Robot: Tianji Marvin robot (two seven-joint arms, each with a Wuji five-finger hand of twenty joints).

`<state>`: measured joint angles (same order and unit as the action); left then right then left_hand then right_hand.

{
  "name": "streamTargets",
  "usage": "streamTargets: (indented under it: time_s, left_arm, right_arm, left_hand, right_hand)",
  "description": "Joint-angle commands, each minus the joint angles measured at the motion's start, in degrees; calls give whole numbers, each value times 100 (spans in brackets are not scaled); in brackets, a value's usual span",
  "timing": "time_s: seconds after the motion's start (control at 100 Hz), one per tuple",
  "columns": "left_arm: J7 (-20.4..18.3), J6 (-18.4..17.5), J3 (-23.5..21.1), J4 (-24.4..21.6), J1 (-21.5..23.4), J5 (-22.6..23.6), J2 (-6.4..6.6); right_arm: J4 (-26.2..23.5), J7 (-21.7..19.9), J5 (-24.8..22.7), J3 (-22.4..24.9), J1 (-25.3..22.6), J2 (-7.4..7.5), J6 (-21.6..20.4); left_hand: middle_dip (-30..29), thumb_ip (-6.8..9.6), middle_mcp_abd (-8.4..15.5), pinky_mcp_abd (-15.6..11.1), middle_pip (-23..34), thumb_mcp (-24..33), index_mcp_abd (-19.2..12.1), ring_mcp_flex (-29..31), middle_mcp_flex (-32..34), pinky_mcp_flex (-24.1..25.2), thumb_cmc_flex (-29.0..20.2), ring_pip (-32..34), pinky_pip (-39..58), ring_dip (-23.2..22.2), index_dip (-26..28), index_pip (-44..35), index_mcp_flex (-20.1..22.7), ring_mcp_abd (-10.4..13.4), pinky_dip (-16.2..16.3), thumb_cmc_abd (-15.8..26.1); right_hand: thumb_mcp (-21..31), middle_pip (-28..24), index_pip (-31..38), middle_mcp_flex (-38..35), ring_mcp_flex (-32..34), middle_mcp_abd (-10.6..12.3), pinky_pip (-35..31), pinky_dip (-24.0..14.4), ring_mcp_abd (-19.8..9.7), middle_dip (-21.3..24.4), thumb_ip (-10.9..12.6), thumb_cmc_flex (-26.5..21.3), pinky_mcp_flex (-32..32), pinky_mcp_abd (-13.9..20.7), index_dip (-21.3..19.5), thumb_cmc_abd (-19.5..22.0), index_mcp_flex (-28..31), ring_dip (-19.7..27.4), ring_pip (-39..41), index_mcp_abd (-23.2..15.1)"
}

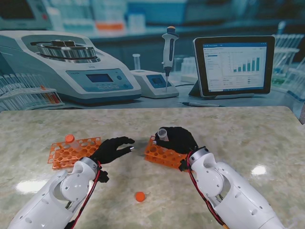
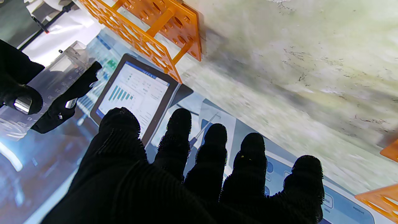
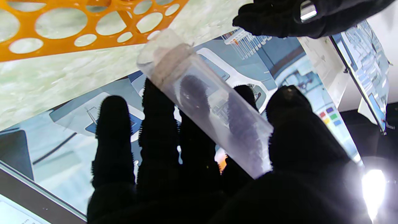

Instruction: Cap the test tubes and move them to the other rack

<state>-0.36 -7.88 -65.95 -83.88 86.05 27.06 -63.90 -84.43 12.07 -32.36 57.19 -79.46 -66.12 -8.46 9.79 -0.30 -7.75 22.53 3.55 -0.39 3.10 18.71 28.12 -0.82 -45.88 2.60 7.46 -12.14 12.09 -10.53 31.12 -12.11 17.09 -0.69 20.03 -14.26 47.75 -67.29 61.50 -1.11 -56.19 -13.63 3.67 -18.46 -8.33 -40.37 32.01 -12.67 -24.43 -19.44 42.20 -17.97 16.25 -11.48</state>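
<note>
You have two orange racks on the surface (image 1: 248, 138): the left rack (image 1: 71, 152) carries one capped tube (image 1: 71, 140), the right rack (image 1: 162, 153) sits beneath your right robot hand (image 1: 178, 139), clamped on one uncapped tube (image 1: 162, 134). Your left robot hand (image 1: 112, 149) hangs spread, holding nothing. One loose orange cap (image 1: 139, 196) lies nearer to me, between both arms.

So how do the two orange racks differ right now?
The left rack holds one tube with an orange cap; the right rack shows no capped tube. The left rack stands clear of the left hand; the right rack is partly covered by the right hand, which holds an uncapped tube. Both are orange with round holes.
</note>
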Motion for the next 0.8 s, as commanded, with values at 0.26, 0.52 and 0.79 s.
streamTargets:
  time_s: [0.26, 0.52, 0.79]
  left_arm:
    - [-46, 3, 9, -24, 2, -5, 9]
    - [-78, 2, 9, -38, 5, -10, 16]
    - [-113, 18, 20, -45, 0, -23, 21]
  right_arm:
    - [-228, 28, 473, 98, -241, -113, -62]
    - [-386, 89, 774, 153, -380, -164, -86]
    - [-448, -34, 863, 180, -420, -145, -59]
  left_hand:
    - [-17, -11, 49, -44, -68, -67, -37, 10, 51, 87, -47, 11, -195, -72, -2, 55, 53, 10, 40, 213]
    - [-11, -10, 47, -37, -61, -67, -26, 34, 66, 90, -52, 19, -202, -77, -2, 55, 55, -18, 37, 214]
    - [-7, -9, 47, -42, -63, -64, -30, 43, 64, 96, -63, 19, -212, -81, -4, 57, 47, -23, 34, 232]
  right_hand:
    - [1429, -694, 353, -626, 895, -291, -987, 653, 248, -688, -210, -757, 1594, -85, -142, 220, 477, -421, 798, -14]
    - [1452, -1640, 352, -1052, 1350, -13, -2308, 360, 95, -1663, -224, -745, 2731, 154, -231, 219, 487, -1450, 2656, 119]
    - [1237, -2441, 290, -1094, 1407, 114, -3579, -855, -436, -2476, -193, -766, 3168, 624, -264, 345, 470, -2243, 4841, 243]
